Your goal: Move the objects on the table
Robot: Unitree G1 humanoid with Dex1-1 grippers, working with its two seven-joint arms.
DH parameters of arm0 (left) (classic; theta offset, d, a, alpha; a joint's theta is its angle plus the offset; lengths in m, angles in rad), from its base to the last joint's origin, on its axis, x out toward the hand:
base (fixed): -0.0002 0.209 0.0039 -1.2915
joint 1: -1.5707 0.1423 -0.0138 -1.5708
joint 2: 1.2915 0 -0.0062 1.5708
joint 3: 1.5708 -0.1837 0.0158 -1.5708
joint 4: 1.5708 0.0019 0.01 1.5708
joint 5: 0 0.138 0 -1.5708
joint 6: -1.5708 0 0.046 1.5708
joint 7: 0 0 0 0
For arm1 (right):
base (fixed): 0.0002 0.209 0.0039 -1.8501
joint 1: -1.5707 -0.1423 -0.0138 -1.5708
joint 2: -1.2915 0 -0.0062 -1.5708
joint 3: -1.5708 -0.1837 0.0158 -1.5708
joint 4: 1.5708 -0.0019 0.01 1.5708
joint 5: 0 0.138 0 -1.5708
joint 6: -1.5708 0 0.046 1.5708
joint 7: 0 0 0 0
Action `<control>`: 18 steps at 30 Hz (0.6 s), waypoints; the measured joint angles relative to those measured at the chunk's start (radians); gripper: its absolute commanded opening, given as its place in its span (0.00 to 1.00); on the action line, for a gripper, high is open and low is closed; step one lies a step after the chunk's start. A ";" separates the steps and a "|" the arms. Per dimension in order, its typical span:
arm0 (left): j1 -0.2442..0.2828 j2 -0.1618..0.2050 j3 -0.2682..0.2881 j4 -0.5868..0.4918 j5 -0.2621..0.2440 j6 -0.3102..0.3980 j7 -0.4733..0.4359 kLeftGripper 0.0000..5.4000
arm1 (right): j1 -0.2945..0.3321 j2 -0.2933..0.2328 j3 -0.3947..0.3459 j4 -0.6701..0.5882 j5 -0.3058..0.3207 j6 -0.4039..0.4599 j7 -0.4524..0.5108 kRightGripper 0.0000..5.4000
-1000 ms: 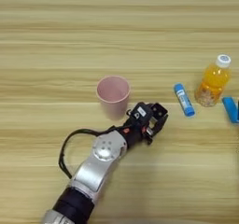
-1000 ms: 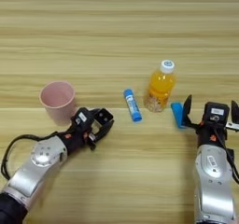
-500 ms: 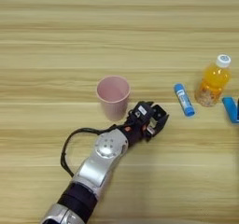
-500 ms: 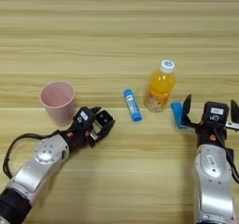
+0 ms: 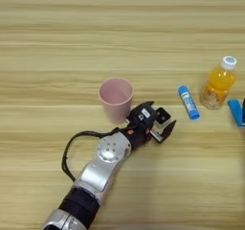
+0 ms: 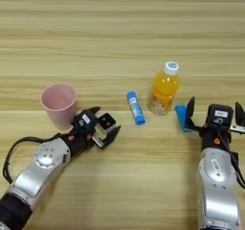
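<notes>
The tabletop [image 5: 57, 32] is pale wood with long straight grain stripes. On it stand a pink cup [image 5: 116, 98] and, well to its right, a bottle of orange drink [image 5: 217, 83] with a white cap. Between them lies a blue stick [image 5: 188, 101], near the bottle.

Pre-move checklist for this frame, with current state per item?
1. Left pincer is open and holds nothing: ok.
2. Pink cup is upright but close beside the left pincer, so clearance is likely tight: not ok.
3. Orange bottle is upright with its cap on: ok.
4. Right pincer is open: ok.
5. Blue piece is clear of the right pincer: cannot tell.
6. Blue stick lies flat, clear of both pincers: ok.
</notes>
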 measured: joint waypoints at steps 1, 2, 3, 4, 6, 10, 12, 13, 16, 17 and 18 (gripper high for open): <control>0.005 0.000 -0.001 -0.019 -0.001 -0.001 -0.006 0.93 | 0.000 0.000 0.000 0.000 0.000 0.000 0.000 1.00; 0.010 0.000 -0.005 -0.038 -0.003 -0.003 -0.015 0.95 | 0.000 0.000 0.000 0.000 0.000 0.000 0.000 1.00; 0.013 0.000 -0.008 -0.051 -0.004 -0.007 -0.020 0.96 | 0.000 0.000 0.000 0.000 0.000 0.000 0.000 1.00; 0.018 0.000 -0.012 -0.063 -0.006 -0.012 -0.029 0.98 | 0.000 0.000 0.000 0.000 0.000 0.000 0.000 1.00; 0.025 0.000 -0.017 -0.073 -0.009 -0.023 -0.042 1.00 | 0.000 0.000 0.001 0.000 0.000 0.000 0.000 1.00; 0.033 0.000 -0.014 -0.092 -0.030 -0.035 -0.063 1.00 | 0.000 0.002 0.003 -0.002 0.000 0.000 0.001 1.00; 0.036 0.000 -0.016 -0.104 -0.031 -0.038 -0.070 1.00 | 0.001 0.003 0.007 -0.011 0.002 -0.002 0.003 1.00; 0.039 0.000 -0.017 -0.112 -0.032 -0.040 -0.074 1.00 | 0.001 0.004 0.009 -0.018 0.003 -0.002 0.005 1.00; 0.046 0.000 -0.018 -0.117 -0.032 -0.040 -0.075 1.00 | 0.003 0.005 0.011 -0.029 0.006 -0.006 0.008 1.00; 0.048 0.000 -0.018 -0.117 -0.032 -0.040 -0.075 1.00 | 0.003 0.005 0.012 -0.031 0.010 -0.010 0.010 1.00; 0.049 0.000 -0.018 -0.117 -0.031 -0.040 -0.075 1.00 | 0.004 0.005 0.013 -0.036 0.012 -0.012 0.012 1.00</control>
